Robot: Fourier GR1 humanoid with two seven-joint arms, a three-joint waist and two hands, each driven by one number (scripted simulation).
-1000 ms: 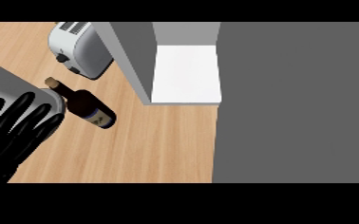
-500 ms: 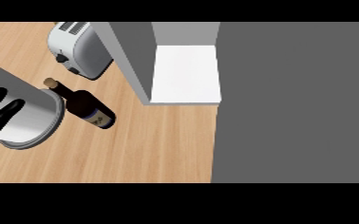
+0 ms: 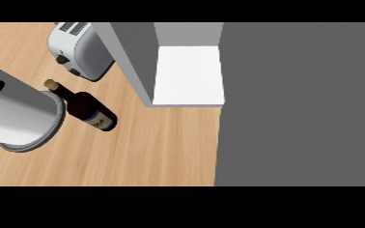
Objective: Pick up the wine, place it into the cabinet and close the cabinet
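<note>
A dark wine bottle (image 3: 87, 108) with a tan cork top and a label low on its body is on the wooden counter (image 3: 157, 149), left of the middle. Right beside its neck, a grey metal container stands at the left edge; whether it touches the bottle I cannot tell. Only a black fingertip shows in front of that container. The cabinet (image 3: 132, 53) stands open behind the bottle, with its white shelf (image 3: 189, 75) bare. The right arm and hand are out of the picture.
A silver toaster (image 3: 78, 50) sits at the back left, close to the cabinet's grey side wall. A broad grey panel (image 3: 292, 101) fills the right side of the view, next to the white shelf.
The black hand seen at the lower left a second ago has gone almost out of view, and only a fingertip remains, higher up at the left edge. The bottle has not moved.
</note>
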